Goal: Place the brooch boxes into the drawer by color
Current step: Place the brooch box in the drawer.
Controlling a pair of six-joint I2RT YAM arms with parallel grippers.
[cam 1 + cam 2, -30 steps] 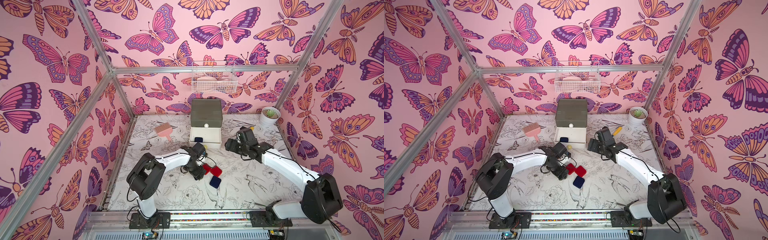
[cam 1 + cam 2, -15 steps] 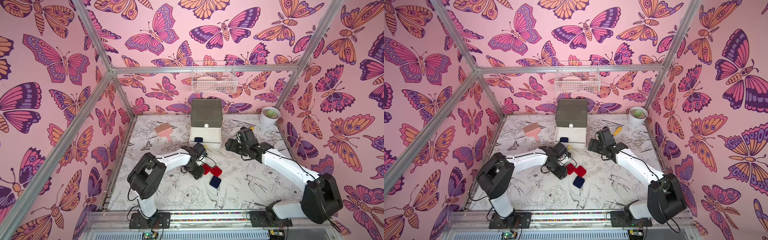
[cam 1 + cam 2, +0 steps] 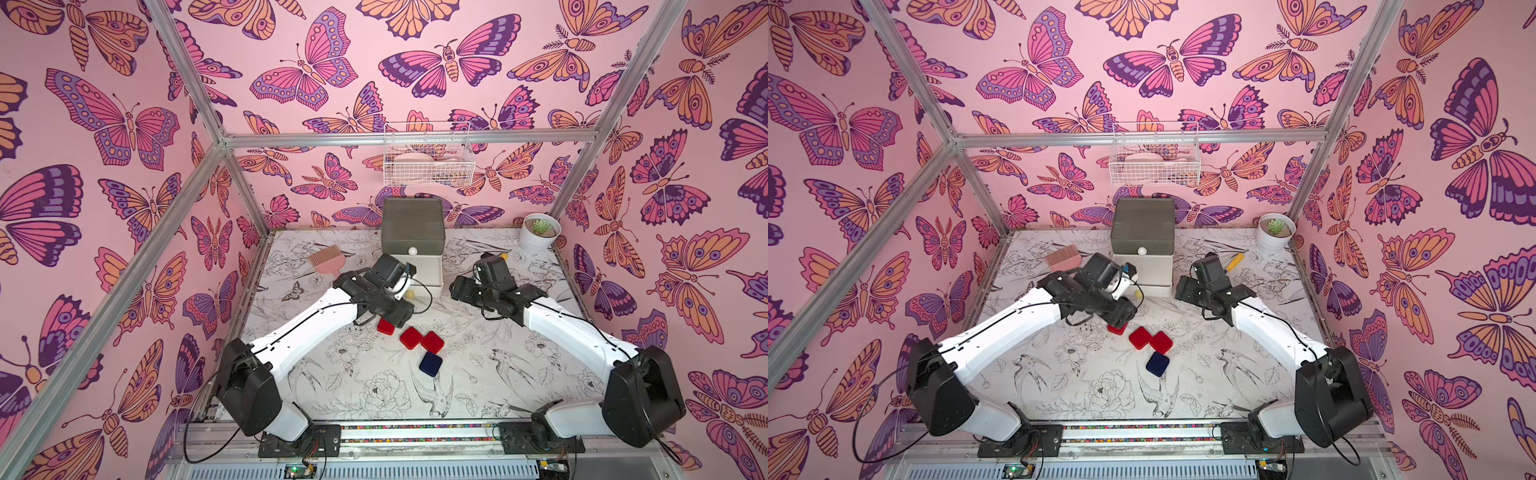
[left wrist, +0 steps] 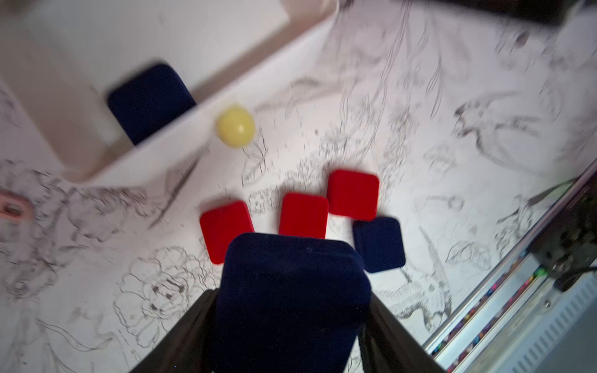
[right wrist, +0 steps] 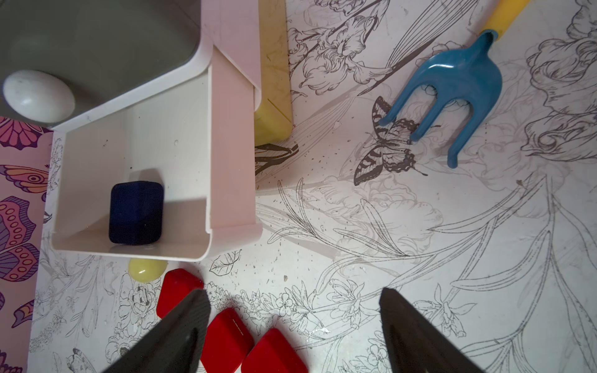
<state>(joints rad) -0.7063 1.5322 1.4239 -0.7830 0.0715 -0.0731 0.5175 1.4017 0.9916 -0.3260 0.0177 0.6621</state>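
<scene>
The drawer chest (image 3: 412, 226) stands at the back with its white middle drawer (image 5: 226, 181) pulled open; one navy brooch box (image 5: 135, 213) lies inside. My left gripper (image 4: 290, 303) is shut on another navy box (image 4: 290, 290), held above the table just in front of the drawer's yellow knob (image 4: 235, 127). Below it, three red boxes (image 3: 385, 327), (image 3: 411, 337), (image 3: 432, 341) and a further navy box (image 3: 430, 364) lie on the mat. My right gripper (image 5: 294, 295) hangs open and empty to the right of the open drawer.
A pink brush (image 3: 326, 259) lies at the back left. A potted succulent (image 3: 539, 232) stands at the back right. A blue toy fork (image 5: 452, 87) with a yellow handle lies near the right arm. A white wire basket (image 3: 428, 156) hangs on the back wall.
My left gripper has shut on a navy box and lifted it off the mat toward the open drawer. The right arm has stayed still.
</scene>
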